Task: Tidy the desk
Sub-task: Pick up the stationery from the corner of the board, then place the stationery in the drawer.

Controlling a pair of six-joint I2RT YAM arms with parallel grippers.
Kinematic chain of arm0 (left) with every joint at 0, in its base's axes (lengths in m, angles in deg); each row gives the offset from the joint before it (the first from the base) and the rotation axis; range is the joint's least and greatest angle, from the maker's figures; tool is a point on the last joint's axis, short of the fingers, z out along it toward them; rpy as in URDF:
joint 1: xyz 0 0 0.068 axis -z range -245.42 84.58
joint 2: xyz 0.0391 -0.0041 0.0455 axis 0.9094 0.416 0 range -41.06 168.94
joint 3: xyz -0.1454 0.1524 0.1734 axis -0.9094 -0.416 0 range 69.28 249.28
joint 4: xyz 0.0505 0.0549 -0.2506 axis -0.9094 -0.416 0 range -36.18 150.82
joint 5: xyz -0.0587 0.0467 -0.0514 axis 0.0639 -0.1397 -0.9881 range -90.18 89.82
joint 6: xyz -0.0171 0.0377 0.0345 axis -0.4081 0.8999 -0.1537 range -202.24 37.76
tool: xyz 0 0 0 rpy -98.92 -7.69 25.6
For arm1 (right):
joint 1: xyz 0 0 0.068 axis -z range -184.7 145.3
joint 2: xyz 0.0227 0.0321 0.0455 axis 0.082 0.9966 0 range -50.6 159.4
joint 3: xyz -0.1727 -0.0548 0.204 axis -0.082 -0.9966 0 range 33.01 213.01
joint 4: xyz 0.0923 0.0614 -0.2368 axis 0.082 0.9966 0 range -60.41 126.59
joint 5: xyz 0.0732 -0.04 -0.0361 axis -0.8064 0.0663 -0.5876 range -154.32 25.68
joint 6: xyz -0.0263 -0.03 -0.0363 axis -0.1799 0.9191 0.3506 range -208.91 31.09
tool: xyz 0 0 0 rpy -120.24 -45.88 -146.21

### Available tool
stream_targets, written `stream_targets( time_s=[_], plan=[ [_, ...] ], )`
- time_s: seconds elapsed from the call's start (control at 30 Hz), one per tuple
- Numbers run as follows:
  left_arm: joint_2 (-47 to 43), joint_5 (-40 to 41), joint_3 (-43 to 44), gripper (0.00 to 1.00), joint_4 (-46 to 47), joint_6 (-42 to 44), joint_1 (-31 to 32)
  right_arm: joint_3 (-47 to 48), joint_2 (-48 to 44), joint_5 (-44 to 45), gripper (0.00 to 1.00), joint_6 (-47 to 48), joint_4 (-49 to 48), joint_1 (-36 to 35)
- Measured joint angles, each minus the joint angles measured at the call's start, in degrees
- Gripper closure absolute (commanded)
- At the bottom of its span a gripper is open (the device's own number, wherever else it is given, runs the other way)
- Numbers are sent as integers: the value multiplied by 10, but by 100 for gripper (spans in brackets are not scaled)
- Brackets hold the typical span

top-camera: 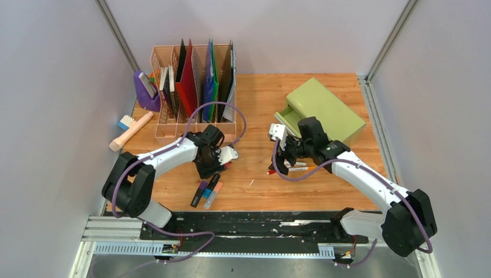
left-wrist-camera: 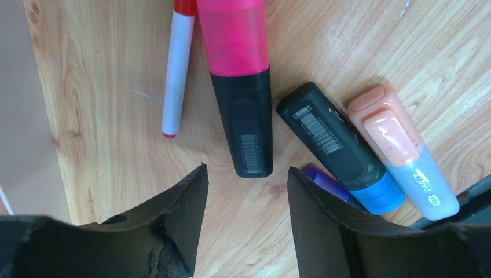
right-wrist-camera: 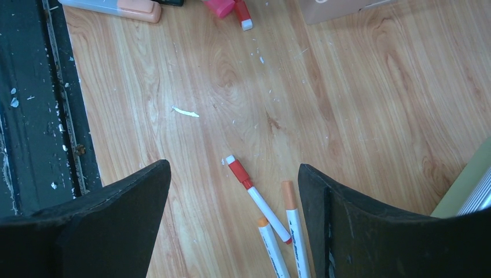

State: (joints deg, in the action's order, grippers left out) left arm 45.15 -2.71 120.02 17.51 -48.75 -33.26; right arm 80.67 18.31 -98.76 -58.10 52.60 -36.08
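Observation:
On the light wood desk [top-camera: 260,92], my left gripper [left-wrist-camera: 246,169] stands open just short of the black end of a pink highlighter [left-wrist-camera: 237,69], with nothing between its fingers. Beside it lie a white red-capped pen [left-wrist-camera: 176,69], a black and blue highlighter [left-wrist-camera: 336,145], a peach and pale blue highlighter [left-wrist-camera: 399,150] and a purple one [left-wrist-camera: 324,180], partly hidden. My right gripper [right-wrist-camera: 233,165] hovers open over a red-capped marker [right-wrist-camera: 255,197] and two orange-capped pens [right-wrist-camera: 292,220]. From above, the left gripper [top-camera: 217,165] and the right gripper [top-camera: 282,155] sit mid-desk.
A peach file rack [top-camera: 194,81] with folders stands at the back left, a purple holder [top-camera: 145,90] and a brush [top-camera: 130,132] to its left. A green drawer cabinet [top-camera: 327,110] sits back right, its drawer open. A black rail [top-camera: 255,223] runs along the front edge.

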Motion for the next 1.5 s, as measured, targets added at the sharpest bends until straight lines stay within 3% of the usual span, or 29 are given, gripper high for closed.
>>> stream_targets(
  time_s=[0.6, 1.03, 1.5],
  plan=[
    [41, -24, 4, 52, 27, -2, 0, 0, -1, 12, 19, 4, -1, 0],
    [43, -32, 8, 80, 25, 1, -3, 0, -1, 15, 19, 4, -2, 0],
    [-27, -76, 153, 85, -84, 24, -3, 19, -21, 45, 19, -42, 0, 34]
  ],
)
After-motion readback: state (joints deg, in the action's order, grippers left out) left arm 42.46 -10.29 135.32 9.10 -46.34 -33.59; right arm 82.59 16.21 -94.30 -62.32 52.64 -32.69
